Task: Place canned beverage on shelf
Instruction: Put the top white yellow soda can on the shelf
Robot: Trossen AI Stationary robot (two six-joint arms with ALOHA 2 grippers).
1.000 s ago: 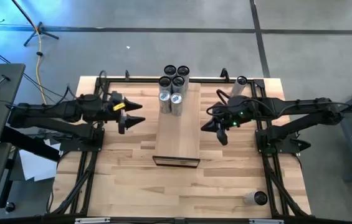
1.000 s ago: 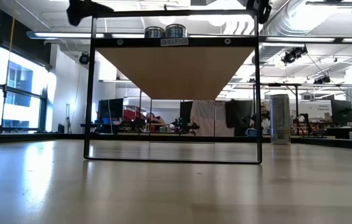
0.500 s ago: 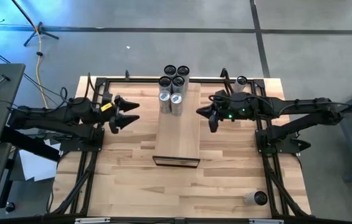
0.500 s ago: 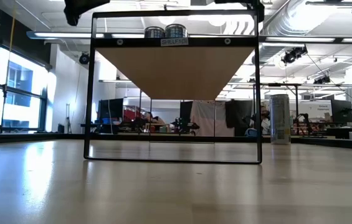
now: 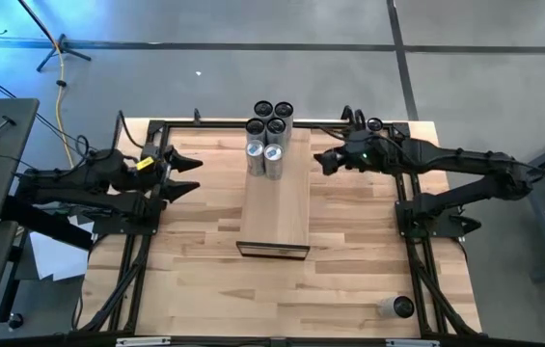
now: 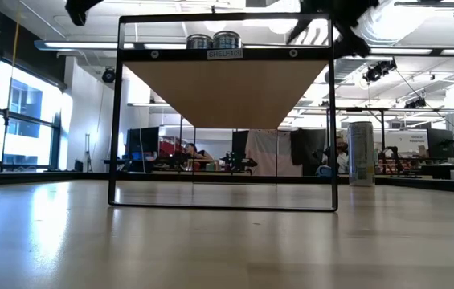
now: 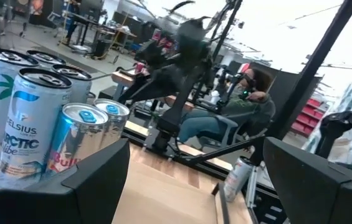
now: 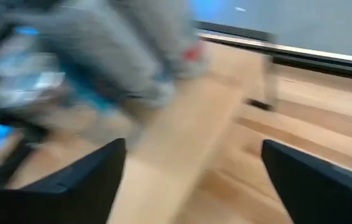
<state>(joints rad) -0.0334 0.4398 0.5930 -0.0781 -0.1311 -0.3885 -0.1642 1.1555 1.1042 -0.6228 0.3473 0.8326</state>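
down at the near right corner of the pale butcher-block desk (image 5: pixel 349 260), a single silver can (image 5: pixel 395 307) stands upright, well apart from everything else. further in, the long narrow pale wooden shelf (image 5: pixel 276 207) runs lengthwise down the middle of the desk, raised on a thin black frame with a small label on its near short edge; from the low view its underside (image 6: pixel 227 92) shows as a tan panel held up between black uprights. at the far end of the shelf stands a tight cluster of six canned beverages (image 5: pixel 269 135), all upright and touching one another, two shorter silver-and-blue ones nearest and four taller white ones behind; the left wrist view shows them close (image 7: pixel 35 118), with printed lettering on their sides.

the left gripper (image 5: pixel 187 173) hangs to the left of that cluster, clear of the shelf, its jaws spread apart and holding nothing. the right gripper (image 5: pixel 322 161) sits just off the right edge of the shelf near the cans, its jaws also apart with nothing between them; its own view is smeared, showing only the wide-set fingers (image 8: pixel 70 180) over the shelf. one more tall can (image 5: pixel 375 126) stands upright at the far right edge of the desk, just behind the right arm. beyond the desk a seated person (image 7: pixel 238 112) shows in the room.
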